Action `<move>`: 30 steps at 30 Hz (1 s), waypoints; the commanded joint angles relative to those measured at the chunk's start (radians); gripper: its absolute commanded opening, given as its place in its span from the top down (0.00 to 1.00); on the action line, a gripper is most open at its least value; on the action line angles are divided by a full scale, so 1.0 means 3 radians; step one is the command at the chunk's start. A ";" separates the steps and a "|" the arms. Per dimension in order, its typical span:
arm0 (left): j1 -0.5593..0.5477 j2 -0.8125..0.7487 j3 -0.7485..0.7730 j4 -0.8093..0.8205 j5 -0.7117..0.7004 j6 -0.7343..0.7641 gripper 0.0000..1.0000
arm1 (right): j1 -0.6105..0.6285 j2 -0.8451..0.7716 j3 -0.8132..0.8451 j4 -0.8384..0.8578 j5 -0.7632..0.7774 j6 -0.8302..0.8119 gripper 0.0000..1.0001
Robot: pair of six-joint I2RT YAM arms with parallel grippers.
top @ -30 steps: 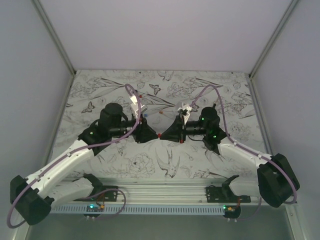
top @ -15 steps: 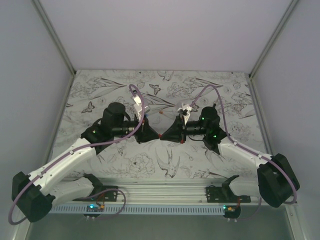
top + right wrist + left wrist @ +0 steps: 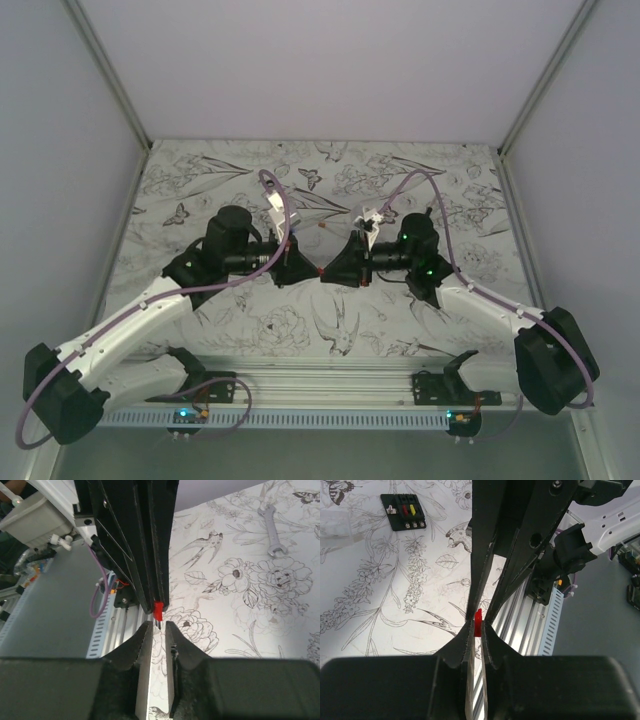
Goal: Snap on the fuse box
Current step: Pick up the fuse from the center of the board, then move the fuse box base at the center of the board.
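The fuse box [image 3: 403,511], a small black block with red and yellow fuses on its face, lies flat on the patterned table [image 3: 380,580], far off at the upper left of the left wrist view. My two grippers meet tip to tip above the table's middle. The left gripper [image 3: 478,627] [image 3: 311,270] is shut on a small red fuse [image 3: 478,622] [image 3: 158,609] [image 3: 320,270]. The right gripper [image 3: 159,625] [image 3: 330,270] stands slightly open. The fuse's metal prongs point into its gap, and its pads [image 3: 146,635] stand clear of the fuse.
A silver wrench [image 3: 270,530] lies on the table at the upper right of the right wrist view. The aluminium rail [image 3: 330,385] with the arm bases runs along the near edge. Grey walls [image 3: 60,150] close in the sides and back.
The left gripper's jaws have closed onto the red fuse. The right gripper's jaws, shut on it before, have parted a little. The left arm has edged right.
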 commanded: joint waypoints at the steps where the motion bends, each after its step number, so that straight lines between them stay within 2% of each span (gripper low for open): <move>1: -0.0027 -0.0128 -0.0056 0.0153 -0.0267 -0.0037 1.00 | -0.0069 -0.0031 0.0118 -0.0225 0.0168 -0.0147 0.73; 4: -0.0012 -0.0214 -0.0165 0.0136 -0.0669 -0.0169 1.00 | -0.0216 -0.0028 0.0098 -0.0364 0.0392 -0.0120 0.61; 8: 0.0006 -0.0286 -0.0260 0.0051 -0.1108 -0.0331 1.00 | -0.0515 -0.0001 0.0053 -0.0602 0.0908 -0.0033 0.53; 15: 0.0020 -0.0311 -0.0270 -0.0320 -0.1783 -0.0574 1.00 | -0.1185 0.0186 -0.0048 -0.0721 0.1609 0.0195 0.47; 23: 0.0037 -0.0285 -0.0326 -0.0364 -0.1892 -0.0676 1.00 | -0.1780 0.0449 -0.0070 -0.0767 0.2202 0.0362 0.35; 30: 0.0037 -0.0224 -0.0338 -0.0373 -0.1897 -0.0710 1.00 | -0.1932 0.0883 0.0156 -0.0834 0.2361 0.0306 0.32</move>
